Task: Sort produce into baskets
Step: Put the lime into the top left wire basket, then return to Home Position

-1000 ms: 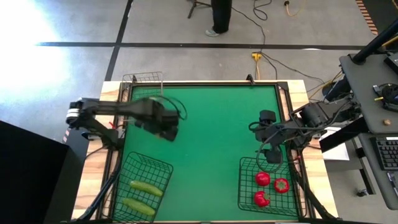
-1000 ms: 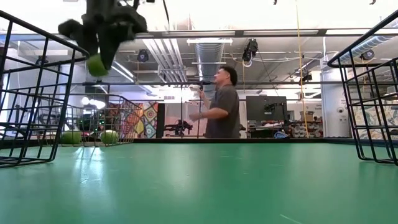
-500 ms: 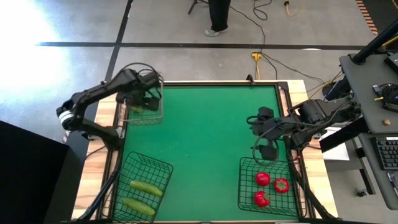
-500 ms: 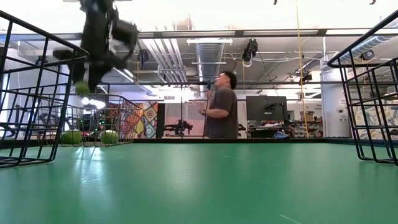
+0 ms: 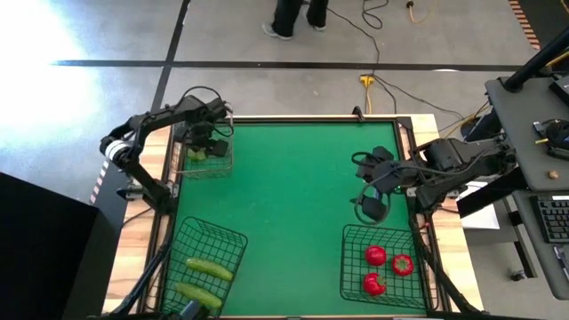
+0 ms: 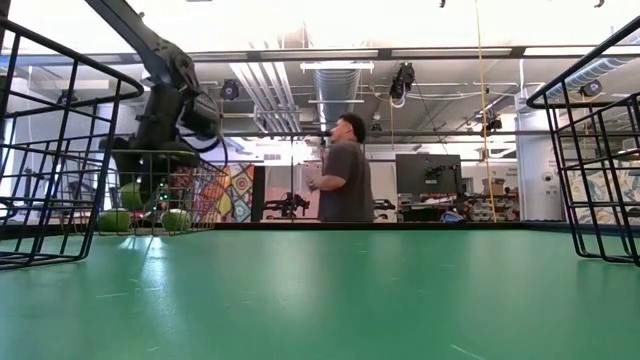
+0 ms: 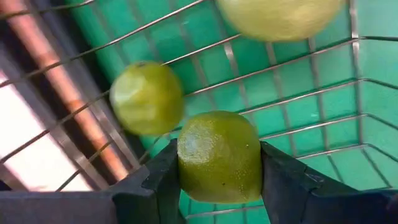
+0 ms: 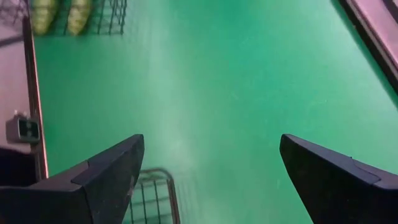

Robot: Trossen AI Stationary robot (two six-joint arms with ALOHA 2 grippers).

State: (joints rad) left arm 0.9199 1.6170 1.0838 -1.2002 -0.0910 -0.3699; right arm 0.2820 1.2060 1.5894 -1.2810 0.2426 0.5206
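Looking past the left gripper [image 7: 219,186] in its wrist view, a yellow-green lime [image 7: 217,157] sits pinched between the two dark fingers, with two more limes [image 7: 147,98] lying on the mesh floor behind it; the high view shows the arm reaching into the narrow basket [image 5: 206,142] at the upper left of the frame. The low view shows that same basket at mid left with two limes resting on its floor. At lower left of the high view, a second basket [image 5: 206,267] holds two cucumbers [image 5: 209,268]. At lower right, the third basket [image 5: 384,271] holds three red peppers [image 5: 376,256]. The right gripper [image 5: 372,206] hangs just above that basket's upper edge, and its wrist view shows its fingers spread wide over bare green table [image 8: 236,93], holding nothing.
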